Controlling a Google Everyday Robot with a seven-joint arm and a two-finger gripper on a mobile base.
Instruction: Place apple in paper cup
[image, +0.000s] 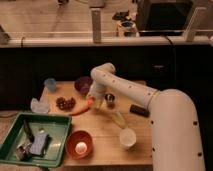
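Where the arm ends: gripper (96, 102), low over the table (102, 131), well up-left of the paper cup (127, 137).
Grip: cannot tell whether wide, narrow or holding.
Apple (91, 101): orange-red patch right at the gripper, far from the paper cup; held or merely touched, cannot tell.
Neighbours: carrot (80, 108) just beyond the apple; metal cup (110, 98) just right of the gripper.
Risk: grabbing the carrot instead, or clipping the metal cup on the way; a hard drop could tip the light paper cup.

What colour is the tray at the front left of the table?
Green, seen in the camera view, the only one. The gripper is over the table's middle, away from it.
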